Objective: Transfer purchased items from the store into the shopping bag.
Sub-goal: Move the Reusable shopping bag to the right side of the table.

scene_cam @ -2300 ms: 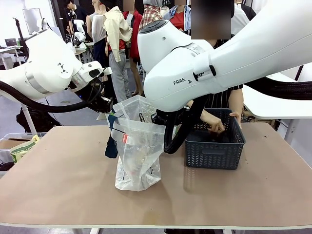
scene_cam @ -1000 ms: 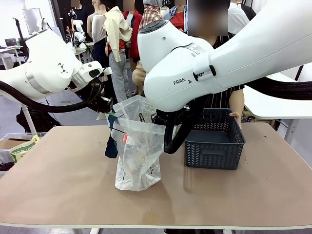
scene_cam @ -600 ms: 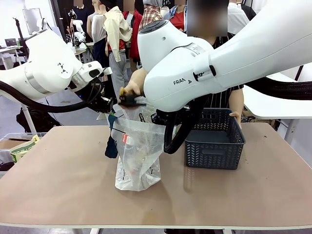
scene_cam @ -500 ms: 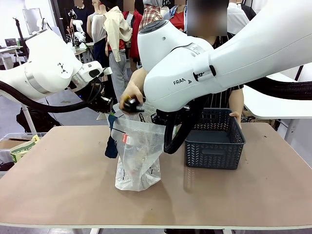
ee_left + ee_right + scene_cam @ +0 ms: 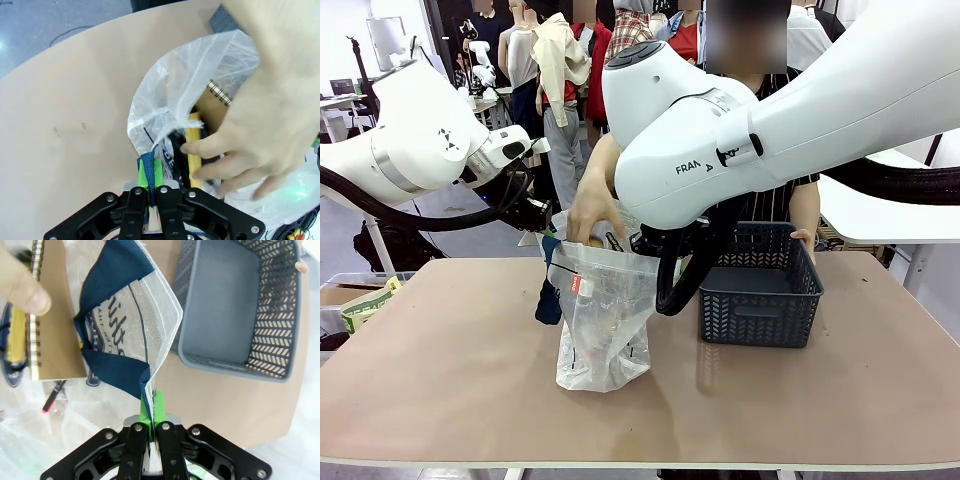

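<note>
While the person's hand (image 5: pixel 265 115) reaches into the mouth of the shopping bag (image 5: pixel 175 90), my part is to be a steady frame. My left pincer (image 5: pixel 148 172) is clamped shut on the bag's rim, with the dark trim pinched between the green pads. My right pincer (image 5: pixel 151 405) is likewise closed on the opposite rim, where the blue handle fabric rises straight ahead of its fingertips. The bag hangs open between the two and stands on the table (image 5: pixel 450 350).

Just beyond my left fingertips the hand holds a flat yellow piece (image 5: pixel 194 150) inside the opening. From my right pincer, a spiral notebook (image 5: pixel 55 330) sits in the bag ahead and off to one side. The grey basket (image 5: pixel 235 305) lies ahead on the other side, apart from the bag.

To do this well, I judge I should hold both pinches firm and level. They should be far enough apart that the mouth gapes, but not so far that the thin plastic tears or slides from the pads. I should not move while fingers are inside, since a tug could close the opening on the hand or tip the bag.
</note>
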Robot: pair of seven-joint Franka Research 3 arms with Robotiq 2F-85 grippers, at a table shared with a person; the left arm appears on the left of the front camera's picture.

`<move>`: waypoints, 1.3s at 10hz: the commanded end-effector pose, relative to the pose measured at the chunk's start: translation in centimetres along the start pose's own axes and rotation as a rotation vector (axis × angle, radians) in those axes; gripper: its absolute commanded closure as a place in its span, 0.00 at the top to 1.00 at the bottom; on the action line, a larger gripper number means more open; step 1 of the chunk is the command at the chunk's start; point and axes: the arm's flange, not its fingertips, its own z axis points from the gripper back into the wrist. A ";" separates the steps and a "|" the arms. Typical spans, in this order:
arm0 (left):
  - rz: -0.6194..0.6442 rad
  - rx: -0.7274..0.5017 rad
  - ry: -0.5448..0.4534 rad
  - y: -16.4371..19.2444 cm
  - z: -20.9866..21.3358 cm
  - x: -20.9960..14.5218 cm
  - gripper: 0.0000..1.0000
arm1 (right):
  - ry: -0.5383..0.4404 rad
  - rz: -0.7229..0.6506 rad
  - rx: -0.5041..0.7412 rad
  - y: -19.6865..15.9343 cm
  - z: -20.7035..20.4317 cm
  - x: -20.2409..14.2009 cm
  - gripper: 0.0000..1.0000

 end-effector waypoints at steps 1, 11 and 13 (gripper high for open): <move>0.003 0.002 -0.003 0.2 0.1 0.0 0.00 | 0.001 -0.001 -0.008 -0.2 -0.1 -0.2 0.00; 0.009 -0.013 -0.017 -0.2 0.2 0.0 0.04 | 0.000 0.000 0.000 0.0 0.0 0.0 0.00; 0.006 -0.066 -0.028 -0.7 0.4 -0.3 0.42 | -0.004 0.030 0.000 1.0 -0.1 0.4 0.00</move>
